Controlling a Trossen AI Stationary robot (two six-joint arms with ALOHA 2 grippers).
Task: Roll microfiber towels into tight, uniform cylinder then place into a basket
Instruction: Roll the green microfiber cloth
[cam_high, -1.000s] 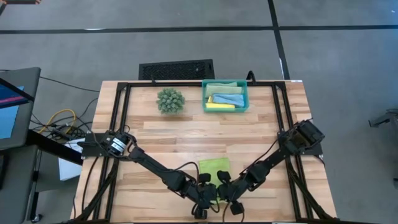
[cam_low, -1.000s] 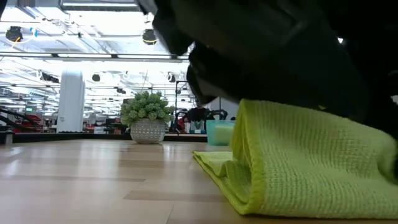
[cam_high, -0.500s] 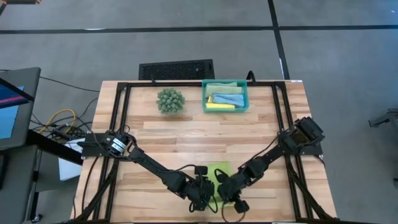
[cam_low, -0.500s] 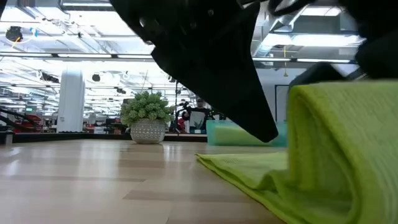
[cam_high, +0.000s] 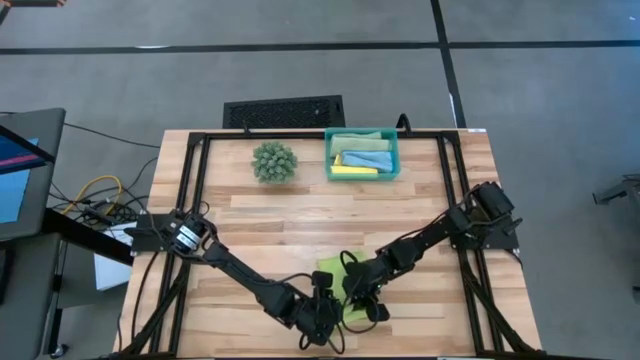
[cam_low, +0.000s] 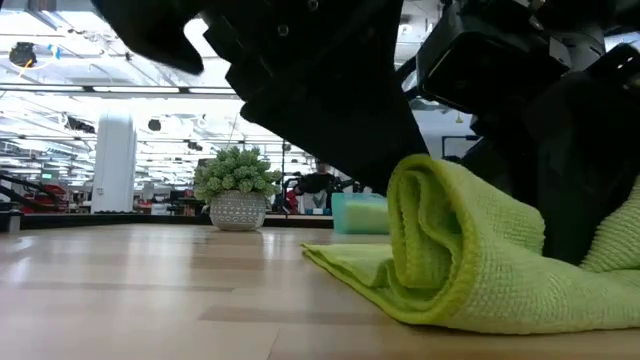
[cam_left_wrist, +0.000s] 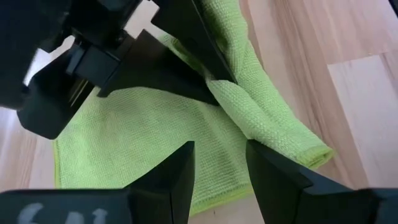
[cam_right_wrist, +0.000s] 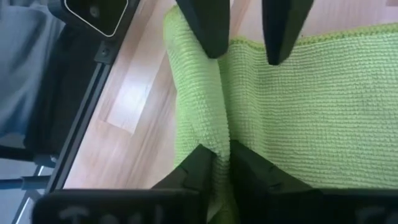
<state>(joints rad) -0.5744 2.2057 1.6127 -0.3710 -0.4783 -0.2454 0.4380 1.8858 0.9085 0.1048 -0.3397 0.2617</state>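
Towel (cam_high: 328, 268): lime green, lying on the table (cam_high: 300, 210) at its near edge, between my two arms. It is partly flat and partly turned over into a thick fold. I judge this fold to be the start of the roll, so it has to stay down on the wood where both grippers can reach it.
Basket (cam_high: 361, 177): at the far side, well apart from the towel. It sits out of the way because nothing goes in until the roll is tight.
Stored towels (cam_high: 358, 160): blue, yellow and green ones lie inside the basket, so I judge the lime one to be the last.
Plant (cam_high: 274, 161): beside the basket, clear of my work.
Right gripper (cam_right_wrist: 217, 149): low over the towel's near part, its fingers pinched on the raised ridge of the fold. That grip keeps the turned-over layer from springing flat.
Left gripper (cam_left_wrist: 219, 149): just beside the right one, above the flat part of the towel. Its fingers are spread with nothing between them, ready to take a share of the fold.
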